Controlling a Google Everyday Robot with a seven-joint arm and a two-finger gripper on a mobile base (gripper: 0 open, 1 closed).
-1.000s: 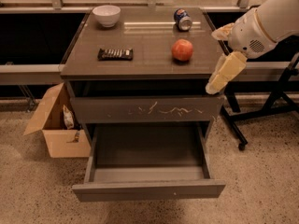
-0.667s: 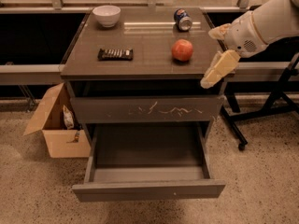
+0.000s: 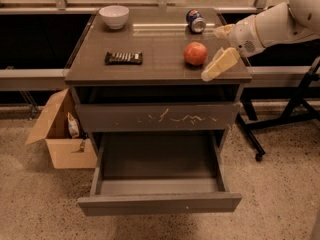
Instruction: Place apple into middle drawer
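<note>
Gripper (image 3: pixel 212 54) has slid left over the cabinet top (image 3: pixel 160 71) in the last second. Its lower finger (image 3: pixel 220 64) is now just beside the apple (image 3: pixel 195 53), with no contact that I can see. Jaws spread wide, holding nothing (the upper finger sits back toward the can (image 3: pixel 195 20)). Apple is unmoved on the top, right of centre, well apart from bar (image 3: pixel 123 58) and bowl (image 3: pixel 114 16). Middle drawer (image 3: pixel 160 204) is pulled out below; scratched drawer (image 3: pixel 157 116) is shut. My read: approach underway, grasp not made. Next the fingers must straddle the apple, or a nudge could roll it.
</note>
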